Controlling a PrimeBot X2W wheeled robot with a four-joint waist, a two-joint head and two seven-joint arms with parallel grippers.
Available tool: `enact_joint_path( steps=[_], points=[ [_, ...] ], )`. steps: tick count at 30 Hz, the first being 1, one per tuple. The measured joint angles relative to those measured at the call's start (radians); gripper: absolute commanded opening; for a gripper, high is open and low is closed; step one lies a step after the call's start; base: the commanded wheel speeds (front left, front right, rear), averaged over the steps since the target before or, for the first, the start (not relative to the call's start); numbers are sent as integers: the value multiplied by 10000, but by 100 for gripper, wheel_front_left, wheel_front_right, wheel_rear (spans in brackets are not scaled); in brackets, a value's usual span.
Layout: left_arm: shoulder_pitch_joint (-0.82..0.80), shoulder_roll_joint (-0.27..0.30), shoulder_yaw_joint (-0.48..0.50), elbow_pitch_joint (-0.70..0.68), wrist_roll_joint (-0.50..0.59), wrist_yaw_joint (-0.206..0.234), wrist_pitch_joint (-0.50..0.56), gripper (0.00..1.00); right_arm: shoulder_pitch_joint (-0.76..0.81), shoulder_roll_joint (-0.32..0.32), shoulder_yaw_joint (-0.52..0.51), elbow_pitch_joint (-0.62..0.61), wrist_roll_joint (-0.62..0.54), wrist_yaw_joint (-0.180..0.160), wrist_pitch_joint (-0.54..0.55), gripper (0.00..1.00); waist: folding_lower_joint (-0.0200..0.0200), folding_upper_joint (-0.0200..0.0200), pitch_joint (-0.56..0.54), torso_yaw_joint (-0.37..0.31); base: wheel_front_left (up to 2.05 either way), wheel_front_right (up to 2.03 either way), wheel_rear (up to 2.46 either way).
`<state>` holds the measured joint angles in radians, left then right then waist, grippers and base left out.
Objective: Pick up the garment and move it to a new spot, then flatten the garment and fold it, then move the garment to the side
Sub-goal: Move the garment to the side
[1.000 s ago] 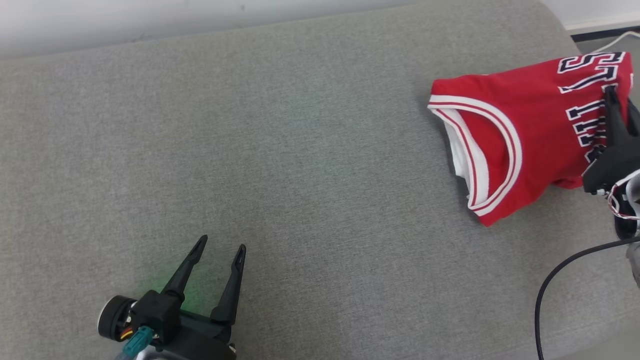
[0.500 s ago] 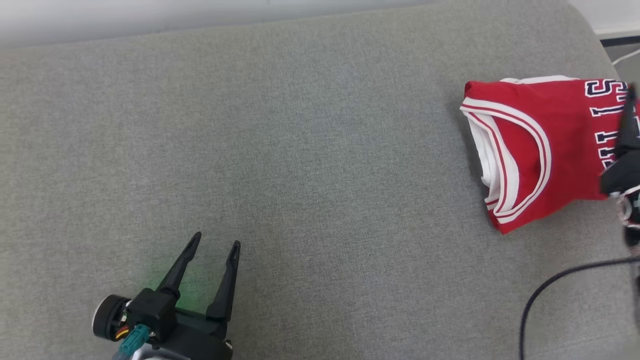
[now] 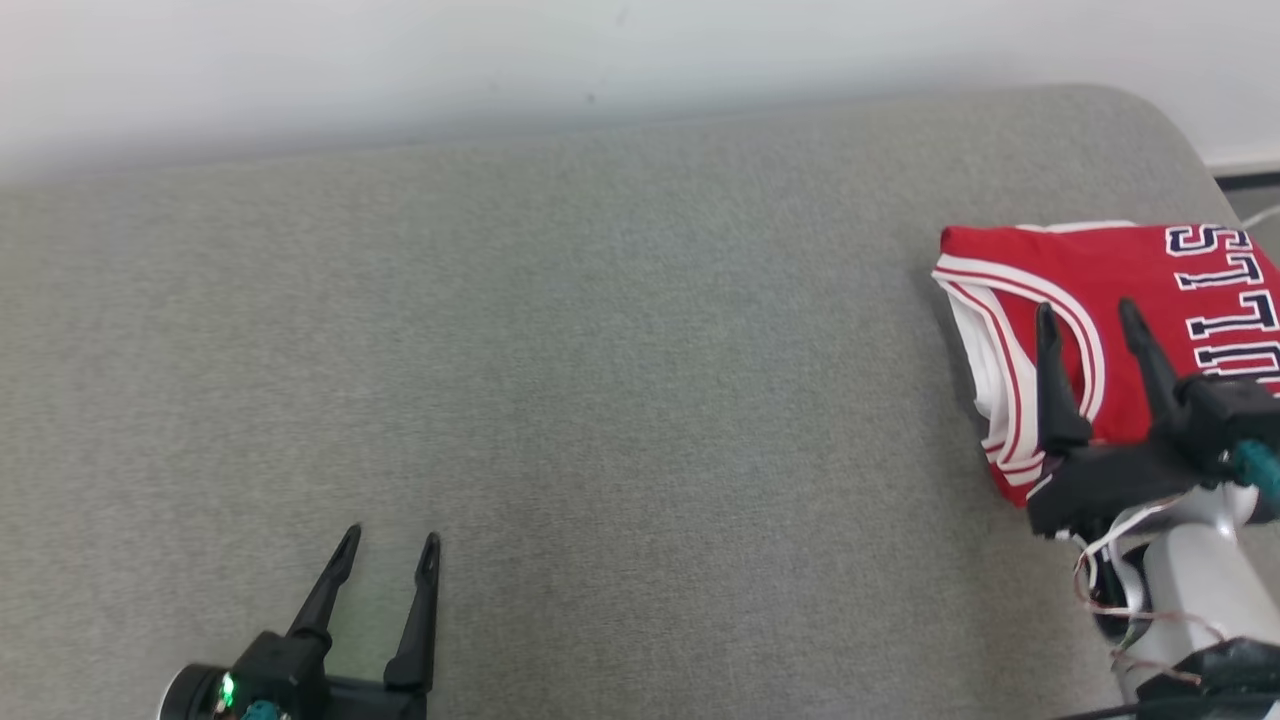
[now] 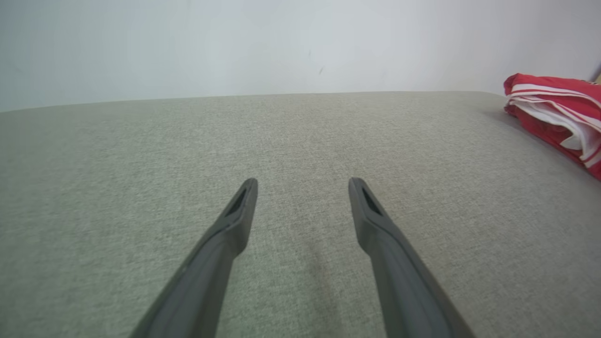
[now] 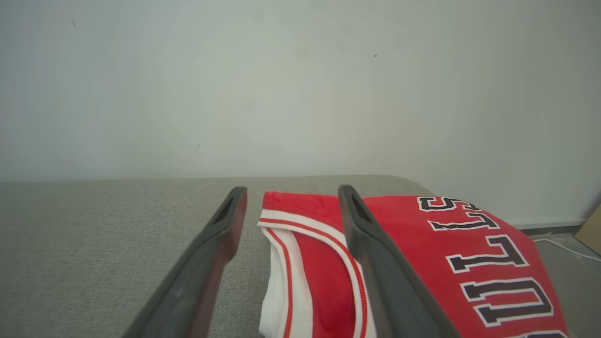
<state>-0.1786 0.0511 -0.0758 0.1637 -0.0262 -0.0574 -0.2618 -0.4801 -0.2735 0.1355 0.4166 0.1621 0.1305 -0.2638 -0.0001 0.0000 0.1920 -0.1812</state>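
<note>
The garment is a red jersey with white trim and dark lettering, folded into a compact stack at the right end of the grey cushion. It also shows in the right wrist view as the garment and at the right edge of the left wrist view as the garment. My right gripper hovers above its near edge, open, fingers apart and holding nothing. My left gripper is open at the lower left over bare cushion, far from the garment.
A pale wall runs behind the cushion. The cushion's rounded right corner ends close beyond the garment, with floor and a white cable past it. Loose wires hang by my right wrist.
My right gripper has opened and let go of the garment, then drawn back toward the near side. The head camera has tilted up, shifting the whole picture. The left gripper stays open.
</note>
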Motion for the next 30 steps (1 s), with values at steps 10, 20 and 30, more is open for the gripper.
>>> enact_joint_path(
  steps=[10, 20, 30],
  points=[
    [646, 2, 426, 125, -280, 341, -2, 100, 1272, 665, 481, -322, 174, 0, 0, 100, 0, -1, -808, 580, 0, 0, 0],
    [1106, 4, 775, 376, -604, 600, -2, 100, 2264, 1074, 886, -215, 341, 0, 0, 100, -1, -1, -1568, 918, 0, 0, 0],
    [1440, 0, 1020, 708, -546, 589, -2, 100, 2933, 1179, 1175, 54, 713, 0, 0, 100, 0, -1, -2108, 1064, 0, 0, 0]
  ],
)
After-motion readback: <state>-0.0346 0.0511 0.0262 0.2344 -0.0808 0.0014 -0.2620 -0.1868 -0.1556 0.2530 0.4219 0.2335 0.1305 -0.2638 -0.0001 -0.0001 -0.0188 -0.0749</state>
